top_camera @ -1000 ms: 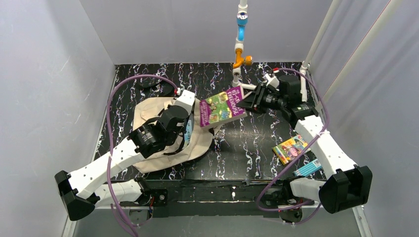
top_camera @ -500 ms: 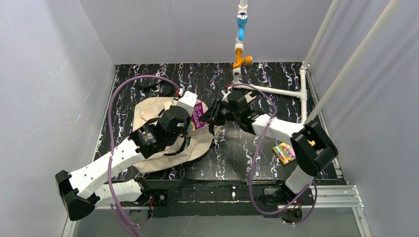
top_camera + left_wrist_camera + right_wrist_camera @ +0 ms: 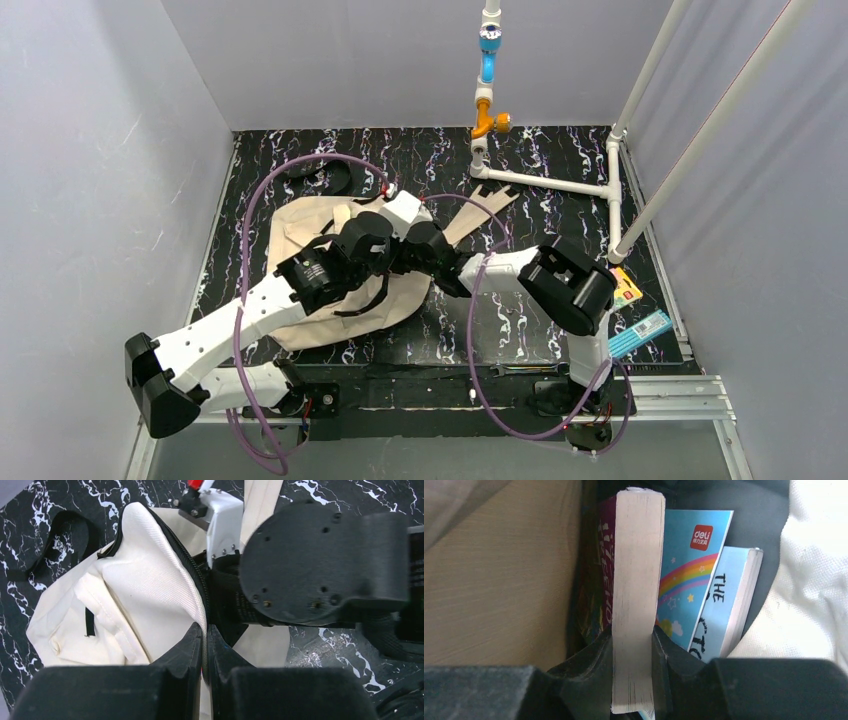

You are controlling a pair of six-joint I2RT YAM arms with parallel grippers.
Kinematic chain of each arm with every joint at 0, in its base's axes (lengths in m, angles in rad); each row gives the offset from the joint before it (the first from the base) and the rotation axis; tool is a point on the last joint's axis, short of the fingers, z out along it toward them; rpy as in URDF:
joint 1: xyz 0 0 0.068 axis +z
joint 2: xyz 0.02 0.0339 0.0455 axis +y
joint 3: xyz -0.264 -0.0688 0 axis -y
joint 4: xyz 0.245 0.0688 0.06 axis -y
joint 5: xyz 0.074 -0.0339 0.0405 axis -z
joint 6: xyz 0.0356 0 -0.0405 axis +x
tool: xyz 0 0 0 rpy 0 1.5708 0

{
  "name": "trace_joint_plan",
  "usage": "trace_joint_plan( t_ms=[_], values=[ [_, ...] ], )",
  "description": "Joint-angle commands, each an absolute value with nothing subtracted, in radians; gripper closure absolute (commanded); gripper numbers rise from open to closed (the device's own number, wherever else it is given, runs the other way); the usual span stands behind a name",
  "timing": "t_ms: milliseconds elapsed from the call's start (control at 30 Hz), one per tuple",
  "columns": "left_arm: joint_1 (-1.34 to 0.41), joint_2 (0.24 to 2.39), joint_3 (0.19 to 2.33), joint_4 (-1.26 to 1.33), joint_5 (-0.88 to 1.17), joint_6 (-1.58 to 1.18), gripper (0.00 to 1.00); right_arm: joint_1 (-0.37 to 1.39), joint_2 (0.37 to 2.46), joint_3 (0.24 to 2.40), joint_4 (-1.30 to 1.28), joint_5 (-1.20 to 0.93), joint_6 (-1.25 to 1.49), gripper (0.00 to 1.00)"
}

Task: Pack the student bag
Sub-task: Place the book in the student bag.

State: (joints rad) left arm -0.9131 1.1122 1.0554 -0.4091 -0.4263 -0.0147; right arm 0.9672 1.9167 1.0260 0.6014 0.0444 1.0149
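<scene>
There is one student bag (image 3: 300, 225). Three books sit in it: one purple book (image 3: 636, 580), one rainbow book (image 3: 686, 570) and one light blue book (image 3: 731, 600). On the worktop (image 3: 420, 150) lie one more colourful book (image 3: 626, 289) and one small blue pack (image 3: 640, 333). There are two robot arms, the left arm (image 3: 230, 325) and the right arm (image 3: 565, 285). There are two purple cables, the left cable (image 3: 243, 250) and the right cable (image 3: 470, 330).

My right pincer (image 3: 634, 650) is lost to the overhead camera inside the student bag (image 3: 300, 235), screened by my left arm (image 3: 300, 282). The purple book (image 3: 636, 570) it grips half-covers a rainbow notebook (image 3: 686, 565); a blue book (image 3: 731, 597) shows only part of its title.
</scene>
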Motion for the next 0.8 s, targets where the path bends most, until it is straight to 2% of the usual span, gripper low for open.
trace_joint_plan(
  t_ms=[0,33,67,133,300,467,533,600,667,767],
  values=[
    [-0.917,1.085,1.051,-0.311,-0.364,0.07,1.0,0.966,1.931,1.112,0.495,0.079,0.909,0.87],
    [-0.917,1.074,1.037,-0.301,-0.365,0.079,1.0,0.966,1.921,1.113,0.447,0.08,0.877,0.76],
    [-0.917,1.065,1.019,-0.288,-0.368,0.09,1.0,0.962,1.907,1.111,0.384,0.079,0.832,0.59],
    [-0.918,1.044,0.976,-0.249,-0.377,0.12,1.0,0.95,1.877,1.106,0.284,0.063,0.775,0.47],
    [-0.918,1.007,0.885,-0.151,-0.395,0.232,1.0,0.907,1.736,1.03,0.133,0.041,0.709,0.36],
    [-0.917,0.974,0.8,-0.085,-0.408,0.237,1.0,0.828,1.579,1.015,-0.107,0.063,0.673,0.31],
    [-0.918,0.978,0.798,-0.108,-0.381,0.214,1.0,0.811,1.515,1.042,-0.284,0.146,0.634,0.26],
    [-0.918,0.991,0.826,-0.163,-0.353,0.179,1.0,0.794,1.46,1.07,-0.445,0.266,0.62,0.16],
    [-0.92,1.005,0.834,-0.182,-0.34,0.161,1.0,0.763,1.404,1.067,-0.58,0.391,0.633,0.12],
    [-0.921,1.037,0.863,-0.228,-0.337,0.138,1.0,0.641,1.283,1.009,-0.741,0.561,0.701,0.02]
  ],
)
